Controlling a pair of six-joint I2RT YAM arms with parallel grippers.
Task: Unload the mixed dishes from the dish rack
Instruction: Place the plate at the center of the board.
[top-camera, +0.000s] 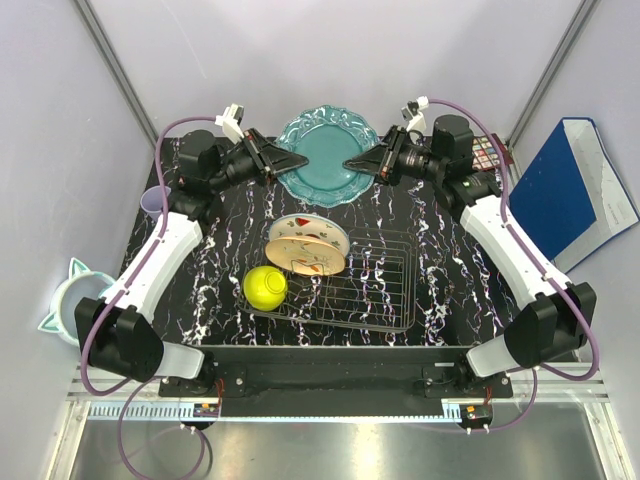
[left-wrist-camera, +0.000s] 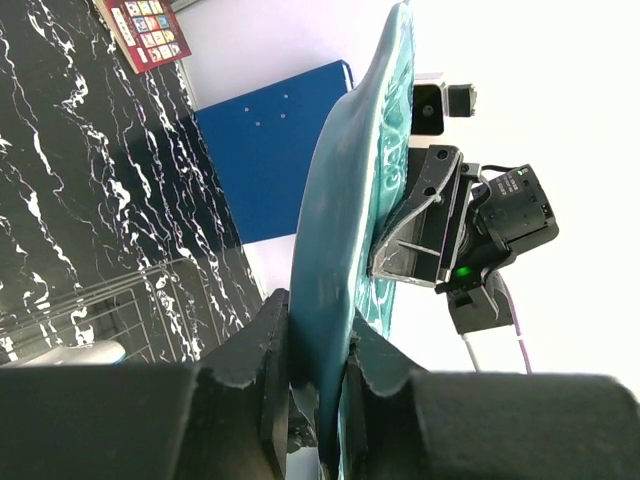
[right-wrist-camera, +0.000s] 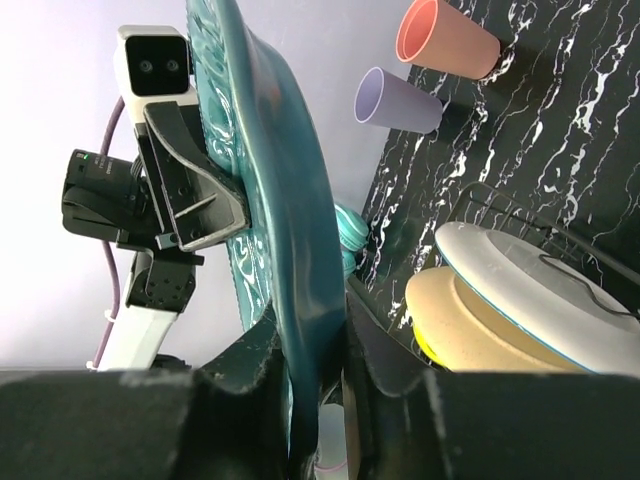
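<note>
Nearest, two plates leaned in the dish rack. Beyond, at the far edge of the counter, the teal scalloped plate was clamped by the left hand and right hand on opposite rims. Uneven pulling could twist it loose and crack it.

Shows teal all over, with curly raised swirls, on the scalloped plate, and black with thin white wiggly lines, like marble, on the table. Shows dark thin wires on the dish rack, white with little red spots on the spotted plate, peach with a brown branch on the branch plate, and bright yellow-green on the round bowl. Shows salmon pink on the pink cup, soft lilac on the lilac cup, pale mint on the cat-eared bowl and deep blue on the folder.
</note>
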